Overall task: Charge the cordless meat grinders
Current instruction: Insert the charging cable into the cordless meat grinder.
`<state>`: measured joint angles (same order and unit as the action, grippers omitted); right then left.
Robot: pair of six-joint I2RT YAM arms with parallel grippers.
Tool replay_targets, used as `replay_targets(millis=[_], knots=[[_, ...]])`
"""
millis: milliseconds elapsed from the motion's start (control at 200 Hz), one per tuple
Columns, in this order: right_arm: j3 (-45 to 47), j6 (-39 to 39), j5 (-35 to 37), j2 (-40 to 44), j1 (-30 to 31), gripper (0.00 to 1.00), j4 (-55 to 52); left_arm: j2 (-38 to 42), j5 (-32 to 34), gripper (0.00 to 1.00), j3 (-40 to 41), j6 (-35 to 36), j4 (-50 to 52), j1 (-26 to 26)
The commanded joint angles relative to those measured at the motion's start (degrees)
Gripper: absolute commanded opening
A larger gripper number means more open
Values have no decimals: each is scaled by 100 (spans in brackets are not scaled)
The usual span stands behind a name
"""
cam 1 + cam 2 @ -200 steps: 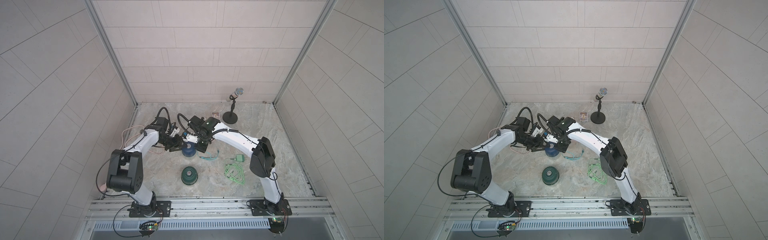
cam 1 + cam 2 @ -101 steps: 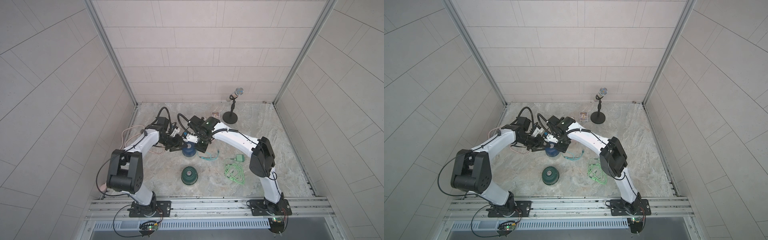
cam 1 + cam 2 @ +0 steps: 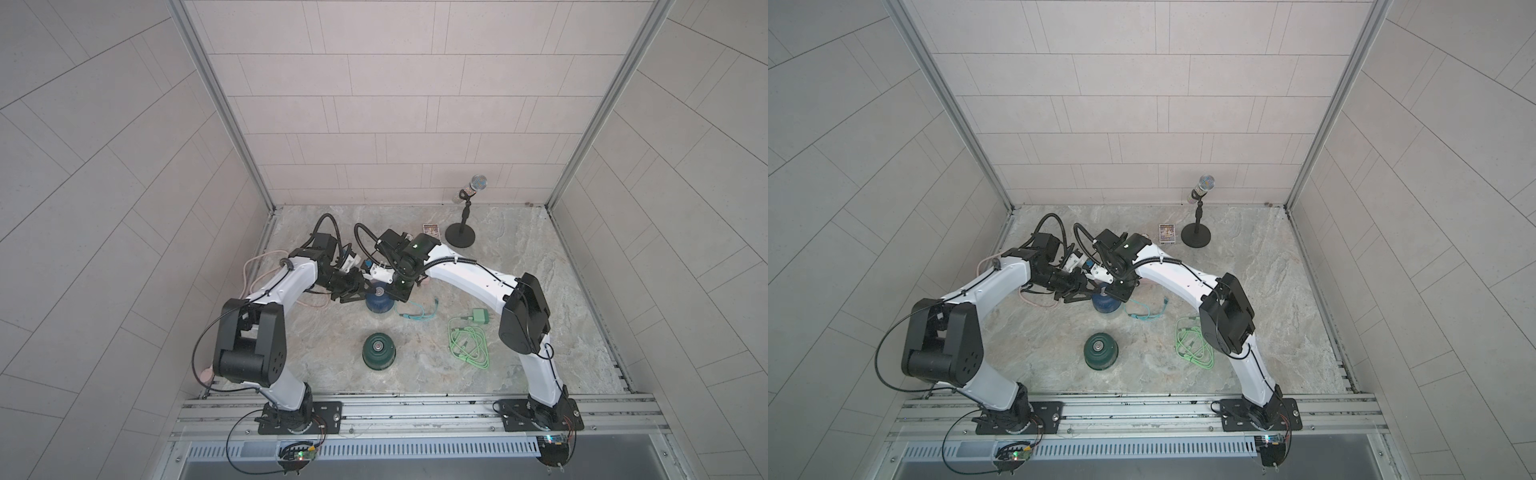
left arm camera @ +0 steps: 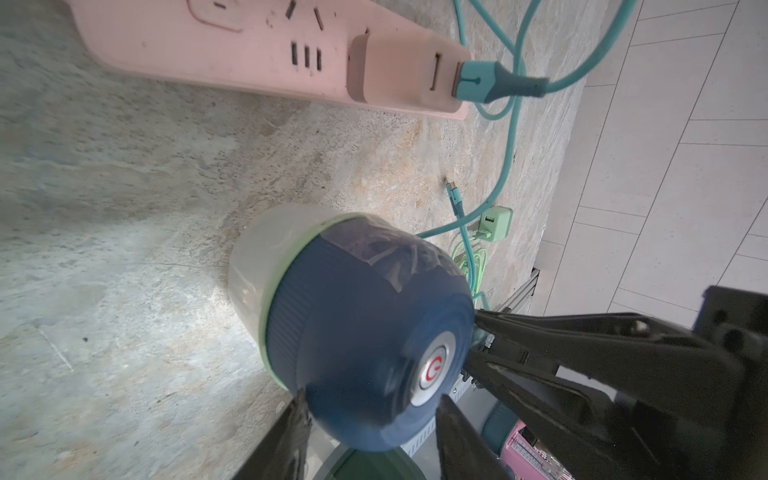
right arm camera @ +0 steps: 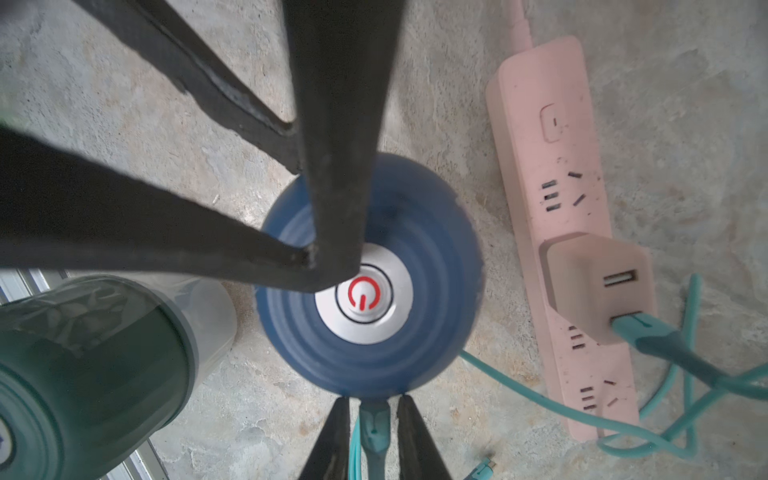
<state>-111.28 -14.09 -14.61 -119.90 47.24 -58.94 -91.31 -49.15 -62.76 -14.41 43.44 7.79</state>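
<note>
Dark blue grinder (image 3: 380,305) mid-frame in both top views, dome clamped in my left gripper (image 4: 372,401), my right gripper (image 5: 374,401) parted, loose around teal plug (image 5: 374,428) at its side.

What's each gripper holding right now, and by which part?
The left gripper clamps the blue grinder across its dome. The right gripper holds nothing: its jaws stand apart either side of the teal plug.

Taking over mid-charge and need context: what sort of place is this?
Probably a purpose-built robot test cell, not a kitchen: tiled walls on three sides, a marbled worktop, and an aluminium mounting rail along its front.
</note>
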Motion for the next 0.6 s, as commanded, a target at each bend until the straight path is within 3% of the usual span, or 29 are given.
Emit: replay_targets(millis=[0, 210, 415, 590], knots=[[74, -92, -240, 60, 162, 26, 467, 60, -506, 53, -280, 252, 161, -21], [148, -81, -121, 301, 71, 43, 372, 56, -390, 54, -486, 437, 402, -361], [243, 62, -95, 566, -156, 53, 389, 58, -197, 55, -623, 551, 583, -613], [512, 410, -40, 973, -418, 64, 740, 272, 328, 55, -664, 521, 461, -639]])
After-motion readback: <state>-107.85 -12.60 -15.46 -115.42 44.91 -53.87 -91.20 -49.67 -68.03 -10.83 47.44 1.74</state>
